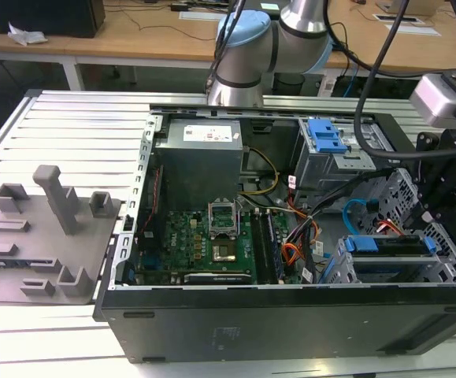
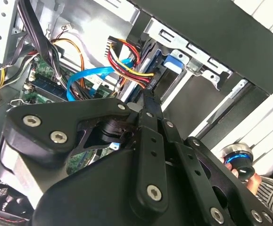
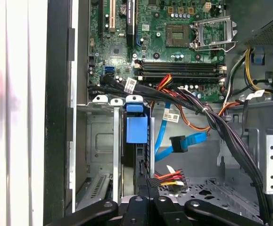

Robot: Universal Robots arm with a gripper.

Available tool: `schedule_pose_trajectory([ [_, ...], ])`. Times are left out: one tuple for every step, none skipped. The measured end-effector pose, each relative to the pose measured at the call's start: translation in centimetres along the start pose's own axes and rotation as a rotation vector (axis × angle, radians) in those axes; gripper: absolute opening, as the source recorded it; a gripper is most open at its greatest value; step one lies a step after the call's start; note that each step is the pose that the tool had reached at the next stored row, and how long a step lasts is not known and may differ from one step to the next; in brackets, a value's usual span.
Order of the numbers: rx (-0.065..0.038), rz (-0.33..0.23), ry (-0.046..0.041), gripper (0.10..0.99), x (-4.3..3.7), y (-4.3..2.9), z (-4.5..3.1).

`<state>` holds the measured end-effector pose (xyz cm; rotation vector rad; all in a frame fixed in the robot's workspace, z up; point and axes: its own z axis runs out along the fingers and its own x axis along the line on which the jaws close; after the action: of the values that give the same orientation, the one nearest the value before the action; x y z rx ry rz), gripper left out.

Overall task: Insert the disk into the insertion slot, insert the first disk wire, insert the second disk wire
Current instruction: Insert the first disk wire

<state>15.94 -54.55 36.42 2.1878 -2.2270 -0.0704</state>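
Observation:
The disk (image 1: 389, 245), in its bright blue frame (image 3: 136, 129), sits inside the low silver insertion slot (image 3: 101, 141) at the case's front corner, on the exterior view's right. My gripper (image 3: 150, 182) is shut on the small black plug of the first disk wire (image 3: 170, 178), a red, yellow and black bundle, held right at the disk's rear edge. In the second wrist view the gripper (image 2: 147, 94) pinches the same plug below the fanned wires (image 2: 124, 59). The second disk wire (image 3: 181, 141), a light blue flat cable with a black plug, hangs loose beside it.
A thick black cable bundle (image 3: 221, 127) crosses over the motherboard (image 3: 174, 42). The taller grey cage with a blue latch (image 1: 326, 135) stands behind. A person's hand (image 2: 249, 181) holds a small blue-ringed object outside the case. A grey fixture plate (image 1: 38, 236) lies at the exterior view's left.

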Motion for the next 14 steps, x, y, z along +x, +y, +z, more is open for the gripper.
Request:
schedule_pose_trajectory([
  [0.000,0.000,0.0001,0.106,0.00,0.01,0.00],
  [0.000,0.000,0.0000,0.106,-0.01,0.01,0.00],
  [0.000,0.000,-0.0001,0.106,-0.01,0.03,0.00],
  [0.000,0.000,-0.0001,0.106,0.00,0.06,0.01],
  [0.000,0.000,-0.0001,0.106,0.00,0.10,0.01],
  [0.000,0.000,-0.0001,0.106,-0.01,0.20,0.01],
  [0.000,0.000,0.0000,0.106,0.00,0.29,0.01],
  [0.000,0.000,0.0000,0.106,0.00,0.32,0.01],
  [0.000,0.000,0.0000,0.106,0.00,0.34,0.02],
  [0.000,0.000,-0.0001,0.106,0.00,0.34,0.02],
  [0.000,0.000,0.0000,0.106,0.00,0.36,0.02],
  [0.000,0.000,0.0000,0.106,0.00,0.36,0.02],
  [0.000,0.000,0.0000,0.106,0.00,0.36,0.02],
  [0.000,0.000,-0.0001,0.106,0.00,0.36,0.02],
])
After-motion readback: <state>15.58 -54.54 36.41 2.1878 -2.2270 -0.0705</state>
